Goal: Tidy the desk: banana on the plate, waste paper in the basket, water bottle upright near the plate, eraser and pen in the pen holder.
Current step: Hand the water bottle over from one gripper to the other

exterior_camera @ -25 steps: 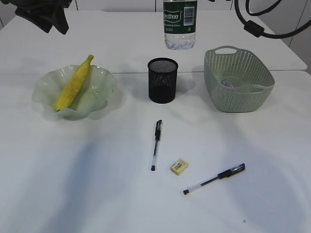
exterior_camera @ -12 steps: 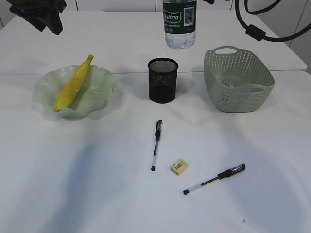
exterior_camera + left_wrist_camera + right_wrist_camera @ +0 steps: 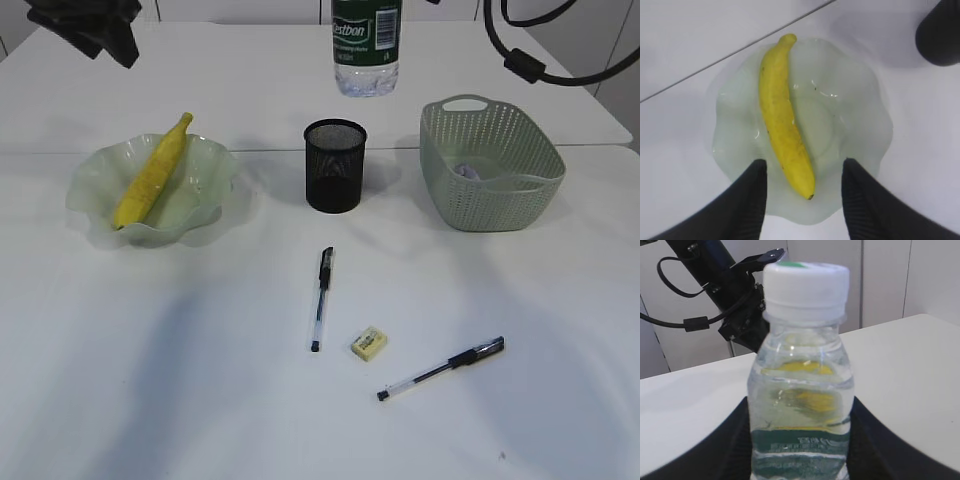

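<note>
A yellow banana (image 3: 152,172) (image 3: 782,117) lies in the pale green plate (image 3: 98,188) (image 3: 865,115) at the left. High above it my left gripper (image 3: 85,25) (image 3: 804,162) hangs open and empty. My right gripper (image 3: 799,440) is shut on the water bottle (image 3: 367,45) (image 3: 802,375), upright at the back centre; the gripper itself is out of the exterior view. White waste paper (image 3: 470,170) sits in the green basket (image 3: 520,195). Two pens (image 3: 321,297) (image 3: 441,368) and a yellow eraser (image 3: 369,343) lie on the table in front of the black mesh pen holder (image 3: 335,165).
A seam (image 3: 260,150) crosses the white table behind the plate and pen holder. Black cables (image 3: 525,60) hang at the top right. The pen holder (image 3: 940,32) shows as a dark shape in the left wrist view's upper right corner.
The water bottle has moved slightly upward in the exterior view. My left gripper has shifted a little at the top left. The objects on the table have not moved.
</note>
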Controlling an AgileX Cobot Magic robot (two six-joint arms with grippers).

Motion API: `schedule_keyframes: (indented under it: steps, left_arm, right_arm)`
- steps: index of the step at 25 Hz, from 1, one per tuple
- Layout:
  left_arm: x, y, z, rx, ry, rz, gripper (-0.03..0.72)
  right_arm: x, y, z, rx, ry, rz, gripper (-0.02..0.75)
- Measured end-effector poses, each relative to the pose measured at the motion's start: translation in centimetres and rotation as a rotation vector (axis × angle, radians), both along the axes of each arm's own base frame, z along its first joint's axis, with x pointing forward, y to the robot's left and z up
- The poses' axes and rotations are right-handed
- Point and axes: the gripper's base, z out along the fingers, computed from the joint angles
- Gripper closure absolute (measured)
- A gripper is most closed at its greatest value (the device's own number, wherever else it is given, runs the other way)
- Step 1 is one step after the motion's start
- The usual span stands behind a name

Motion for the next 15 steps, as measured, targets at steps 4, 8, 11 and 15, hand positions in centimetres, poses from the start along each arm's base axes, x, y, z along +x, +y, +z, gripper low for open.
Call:
schedule_keyframes:
  steps: [4,8,11,15]
  left_arm:
    - [0.3,-0.6,0.3,-0.071,-0.044,-0.008,0.291]
    - [0.8,-1.0,0.8,-0.121,-0.114,-0.017,0.271]
    - [1.2,-1.1,1.2,-0.143,-0.178,-0.025,0.269]
    - [1.8,-1.2,1.8,-0.155,-0.267,-0.021,0.268]
  right_arm:
    - [-0.2,0.1,0.0,0.004,0.001,0.023,0.379]
    - [-0.3,0.1,0.0,0.005,0.002,0.033,0.379]
    - [-0.3,0.1,0.0,0.005,0.002,0.034,0.379]
    - [-0.3,0.1,0.0,0.004,0.002,0.034,0.379]
